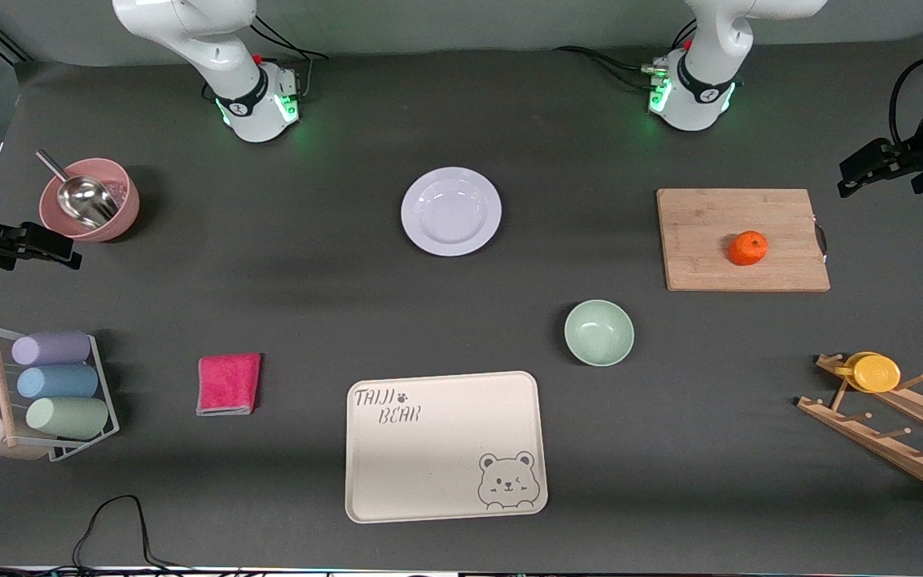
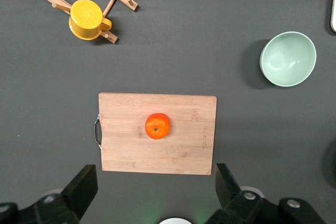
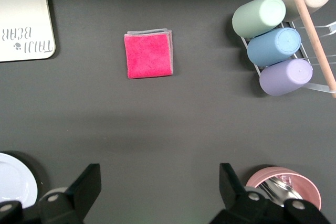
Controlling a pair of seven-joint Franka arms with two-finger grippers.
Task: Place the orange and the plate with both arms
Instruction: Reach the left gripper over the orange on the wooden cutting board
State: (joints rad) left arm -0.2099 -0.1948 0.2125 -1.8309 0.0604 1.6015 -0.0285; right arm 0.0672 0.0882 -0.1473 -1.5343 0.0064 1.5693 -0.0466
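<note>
The orange is seen resting on a cutting board toward the left arm's end. The plate is set mid-table, with a bowl nearer the front camera.

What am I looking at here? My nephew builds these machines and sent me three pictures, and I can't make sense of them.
These are two robot arms bolted to a dark table. The wide picture comes from a high camera facing them; the other two come from cameras on each arm's wrist, looking down past the jaws.

Both arms are up in the air, holding nothing. The left gripper, jaws open, hangs over a wooden cutting board with an orange on it. The right gripper, also open, is over bare table near a pink bowl holding a metal scoop.

A white plate sits mid-table. Nearer the front camera lie a green bowl, a beige bear tray, a pink cloth, a rack of pastel cups and a wooden rack with a yellow cup.
</note>
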